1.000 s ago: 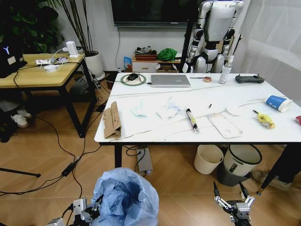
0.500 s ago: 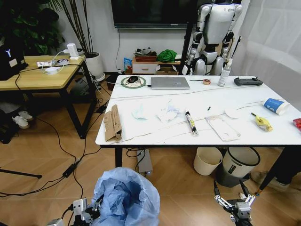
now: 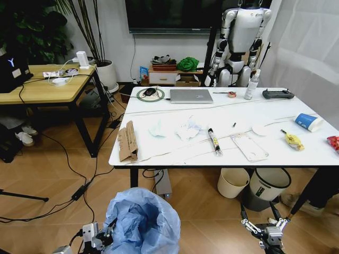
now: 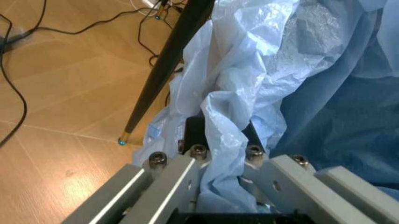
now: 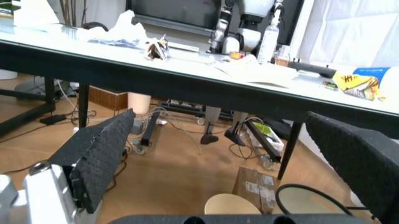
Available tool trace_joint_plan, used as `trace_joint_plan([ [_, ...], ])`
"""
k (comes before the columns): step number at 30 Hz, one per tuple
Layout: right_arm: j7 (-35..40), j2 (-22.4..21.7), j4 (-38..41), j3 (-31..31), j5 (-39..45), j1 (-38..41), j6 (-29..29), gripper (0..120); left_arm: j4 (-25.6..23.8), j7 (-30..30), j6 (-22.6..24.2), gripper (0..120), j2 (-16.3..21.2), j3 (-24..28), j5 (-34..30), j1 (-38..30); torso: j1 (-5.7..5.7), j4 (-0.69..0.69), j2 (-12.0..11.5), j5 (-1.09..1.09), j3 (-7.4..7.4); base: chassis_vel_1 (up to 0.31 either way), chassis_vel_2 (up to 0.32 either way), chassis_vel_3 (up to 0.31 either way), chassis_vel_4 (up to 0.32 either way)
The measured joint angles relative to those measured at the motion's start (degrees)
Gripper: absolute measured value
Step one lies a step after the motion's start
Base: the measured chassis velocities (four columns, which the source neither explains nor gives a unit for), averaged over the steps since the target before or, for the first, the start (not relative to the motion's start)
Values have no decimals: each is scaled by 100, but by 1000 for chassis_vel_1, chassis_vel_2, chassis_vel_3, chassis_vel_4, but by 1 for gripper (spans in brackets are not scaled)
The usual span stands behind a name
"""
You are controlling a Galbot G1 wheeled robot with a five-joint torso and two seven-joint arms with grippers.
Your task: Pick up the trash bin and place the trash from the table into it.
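The trash bin [image 3: 143,222], round with a baggy light-blue liner, sits low in front of me, and my left gripper [image 3: 95,236] is shut on its rim. In the left wrist view the liner [image 4: 262,70] is pinched in that gripper [image 4: 223,134]. My right gripper [image 3: 266,231] is held open at about table height, holding nothing [image 5: 231,158]. On the table [image 3: 275,108] lies the trash: a cardboard piece [image 3: 127,141], tissues [image 3: 188,128], a black tube [image 3: 213,141], a clear tray [image 3: 249,146], a yellow wrapper [image 3: 292,139], a blue cup [image 3: 309,121] and a red wrapper [image 3: 333,143].
A cream bucket [image 3: 233,182] and a dark basket [image 3: 271,185] stand under the table. A laptop [image 3: 192,95], a bottle [image 3: 249,87] and a controller [image 3: 279,94] lie at the far edge. A wooden desk [image 3: 42,84] stands to the left, with cables [image 3: 69,159] across the floor.
The whole head view has shifted a little, so the camera moved. The bin stays in my left gripper, and the right gripper is still open.
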Motion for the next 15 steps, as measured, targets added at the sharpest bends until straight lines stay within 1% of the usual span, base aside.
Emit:
trace_joint_plan([
  [15,2,0,104,-62,85,-9,-75,100,24,3,-10,0,-19,27,29,1,210,0,470,0,260,0,0,0,0],
])
